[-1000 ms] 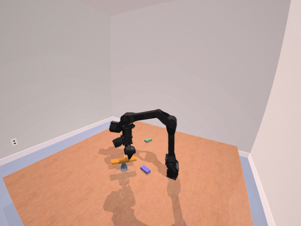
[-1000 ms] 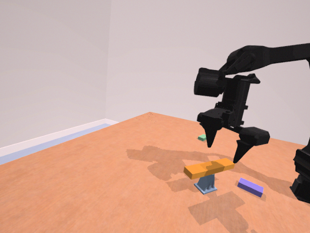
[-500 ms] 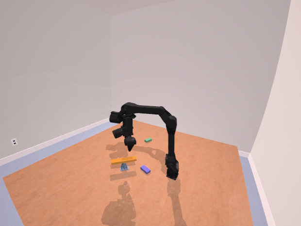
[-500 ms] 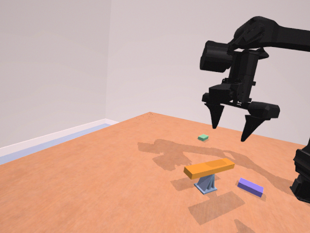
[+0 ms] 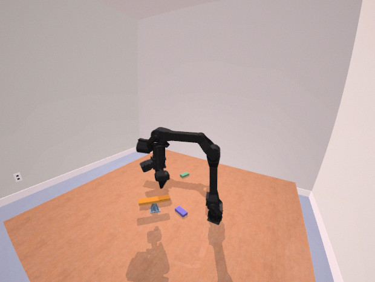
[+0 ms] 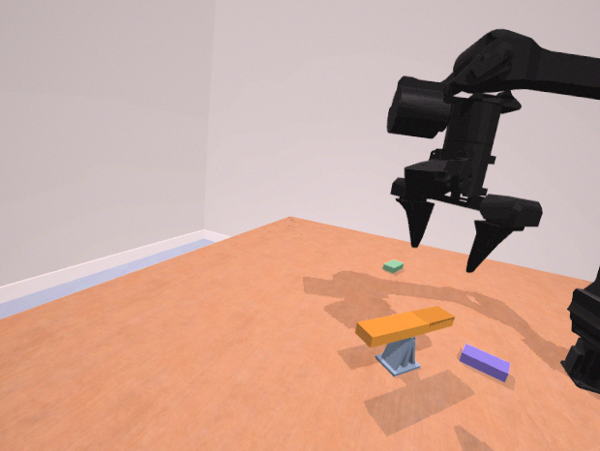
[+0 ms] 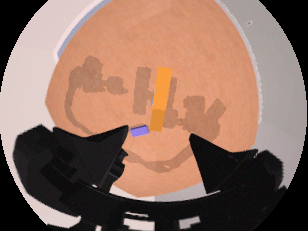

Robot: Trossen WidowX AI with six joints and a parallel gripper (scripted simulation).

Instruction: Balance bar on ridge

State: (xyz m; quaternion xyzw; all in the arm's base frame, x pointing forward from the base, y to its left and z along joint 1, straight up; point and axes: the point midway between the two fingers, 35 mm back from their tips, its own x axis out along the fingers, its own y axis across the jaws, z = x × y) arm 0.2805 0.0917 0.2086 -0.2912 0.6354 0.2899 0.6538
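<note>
1. Jaws state: the gripper (image 6: 441,257) hangs above the table (image 6: 169,348) with its jaws spread wide and nothing between them. It is well apart from the bar.

2. Bar position: the orange bar (image 6: 405,325) lies across the top of the blue-grey ridge (image 6: 399,357). In the exterior view both ends stand off the table, and the bar looks close to level. The ridge meets the bar near its middle.

3. Step in hand, as judged: release appears complete, and what remains is to clear the arm. Recommended practice:
   - Retreat straight upward; avoid any sideways sweep over the bar.
   - Keep the jaws spread so neither fingertip can clip an end.
   - Move slowly. A bar poised on a narrow ridge will likely tip at a light touch.

4. Other items: a purple block (image 6: 484,362) lies on the table beside the ridge; a green block (image 6: 393,265) lies farther back. Neither touches the bar.

5. Markings: no brand, label or legible writing shows on any item.
</note>
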